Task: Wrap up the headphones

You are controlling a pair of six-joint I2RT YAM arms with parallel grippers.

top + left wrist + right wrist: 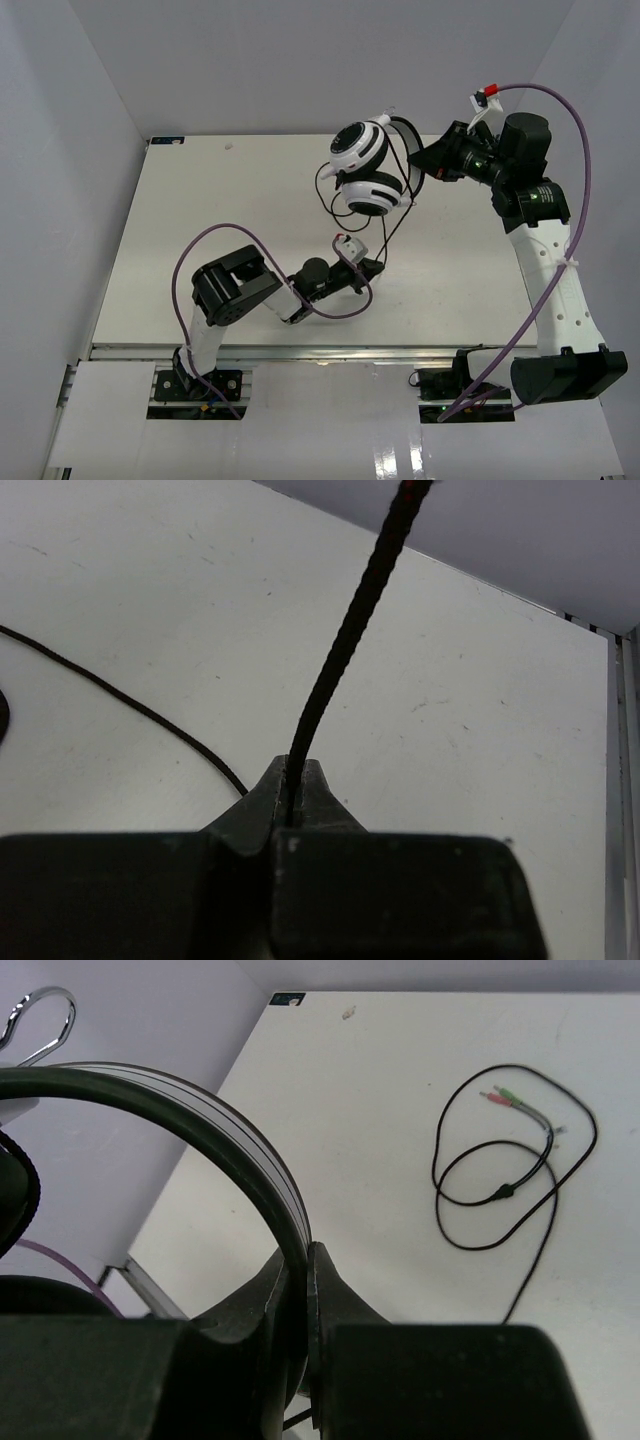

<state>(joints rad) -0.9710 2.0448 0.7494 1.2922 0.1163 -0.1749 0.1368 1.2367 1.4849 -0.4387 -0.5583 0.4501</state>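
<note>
Above the far half of the white table (200, 200), the headphones (362, 170) hang from the right gripper (305, 1275), its fingers clenched on the black headband (220, 1125). Nearer the bases, the left gripper (297, 785) pinches the thin black cord (345, 650). The cord's loose end lies looped on the table, with its plugs (505, 1097).

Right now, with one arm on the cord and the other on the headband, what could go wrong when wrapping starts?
The left jaws pinch the cord only at their tips; a hard pull could let it slip out or strain it.
The right jaws hold the headband by a narrow grip; the headphones may twist loose.
The cord's free end lies in loops by the plugs; it could knot.
</note>
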